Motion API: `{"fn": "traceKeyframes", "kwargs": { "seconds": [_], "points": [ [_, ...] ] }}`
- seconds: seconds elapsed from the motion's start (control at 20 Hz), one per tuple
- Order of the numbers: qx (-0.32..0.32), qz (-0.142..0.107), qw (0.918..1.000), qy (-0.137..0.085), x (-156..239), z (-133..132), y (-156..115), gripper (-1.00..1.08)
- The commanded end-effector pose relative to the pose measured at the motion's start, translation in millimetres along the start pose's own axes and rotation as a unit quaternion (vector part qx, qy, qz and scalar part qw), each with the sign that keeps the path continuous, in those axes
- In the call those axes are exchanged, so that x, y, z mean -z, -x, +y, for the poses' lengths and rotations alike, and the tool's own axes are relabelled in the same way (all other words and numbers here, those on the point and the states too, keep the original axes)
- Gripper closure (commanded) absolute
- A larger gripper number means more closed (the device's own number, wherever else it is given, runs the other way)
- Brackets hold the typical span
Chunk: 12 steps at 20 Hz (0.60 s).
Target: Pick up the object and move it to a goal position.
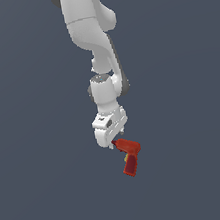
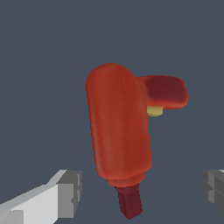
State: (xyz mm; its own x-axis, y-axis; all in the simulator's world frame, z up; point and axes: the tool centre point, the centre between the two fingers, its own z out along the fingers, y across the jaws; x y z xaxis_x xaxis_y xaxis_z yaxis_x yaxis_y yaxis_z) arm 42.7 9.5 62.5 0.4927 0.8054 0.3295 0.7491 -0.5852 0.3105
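Observation:
The object, a small red pistol-shaped drill [image 1: 130, 155], lies on the dark grey floor just below my white gripper [image 1: 113, 143]. Its handle points toward the exterior view's lower edge. In the wrist view the drill body [image 2: 118, 127] fills the middle, with a yellow trigger spot [image 2: 154, 111] beside the handle and a dark tip [image 2: 130, 202] reaching between my fingers. My gripper [image 2: 141, 192] is open. The grey pads [image 2: 70, 192] stand well apart on either side of the tip, and neither touches it. No goal position shows in either view.
A plain dark grey floor [image 1: 50, 193] spreads around the drill in both views. My white arm [image 1: 92, 39] rises straight above the gripper.

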Motion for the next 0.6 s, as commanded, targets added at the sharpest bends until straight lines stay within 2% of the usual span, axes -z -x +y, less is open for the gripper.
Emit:
{"fn": "traceKeyframes", "kwargs": {
  "seconds": [0.0, 0.3, 0.55],
  "points": [
    [0.025, 0.016, 0.9995, 0.005, -2.6, -3.3, -2.4, -1.00],
    [0.061, 0.041, 0.9972, 0.014, -5.9, -8.7, -5.9, -1.00],
    [0.073, 0.050, 0.9960, 0.018, -6.7, -10.5, -7.0, -1.00]
  ]
}}
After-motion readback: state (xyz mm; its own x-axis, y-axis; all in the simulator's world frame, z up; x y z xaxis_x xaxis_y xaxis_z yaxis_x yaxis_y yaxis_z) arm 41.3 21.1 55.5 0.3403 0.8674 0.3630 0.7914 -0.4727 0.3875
